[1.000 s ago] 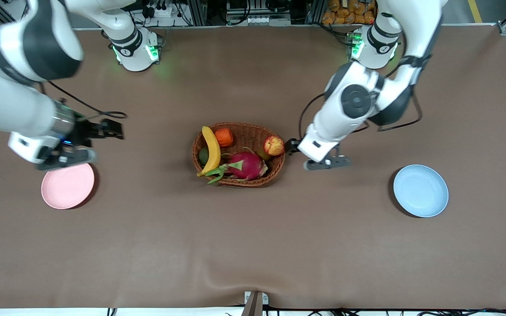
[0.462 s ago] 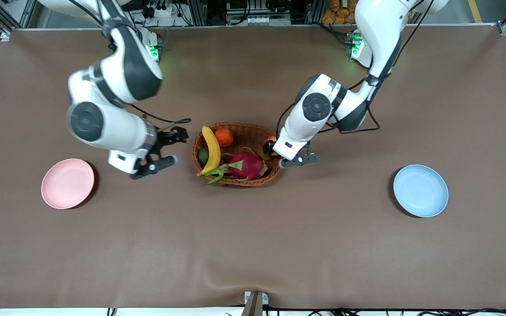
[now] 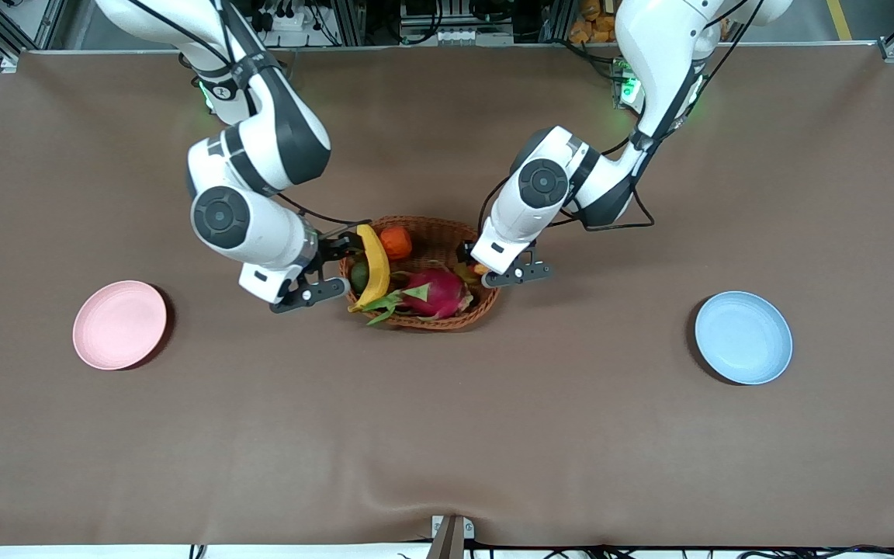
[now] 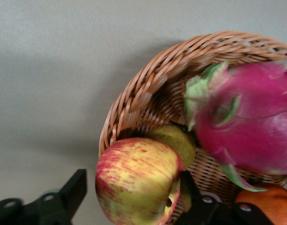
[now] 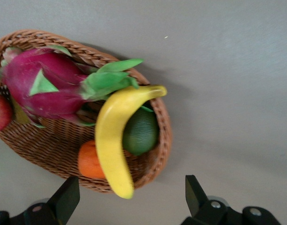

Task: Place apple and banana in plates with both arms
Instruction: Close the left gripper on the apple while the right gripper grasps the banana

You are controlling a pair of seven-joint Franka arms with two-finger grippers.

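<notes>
While still in wicker basket (image 3: 447, 233) mid-worktop: apple (image 4: 136, 180) at left-arm end, banana (image 5: 113, 140) across right-arm end. Step: reach to grasp. Left hand (image 4: 134, 199) wide, straddling apple, contact unclear. Right hand (image 5: 129, 199) wide over banana tip. Next: lower, close, lift. Pink plate (image 3: 119, 324), blue plate (image 3: 743, 337) unfilled.

Landmark: wicker basket (image 3: 447, 233).

Apple (image 4: 136, 180): red with yellow streaks, in basket against rim at left arm's end, beside pear-green fruit.

Banana (image 3: 373, 265): yellow, curved, lying across basket's right-arm end, one tip over rim.

Pink plate (image 3: 119, 324): bare, well apart from basket, toward right arm's end.

Blue plate (image 3: 743, 337): bare, toward left arm's end.
</notes>
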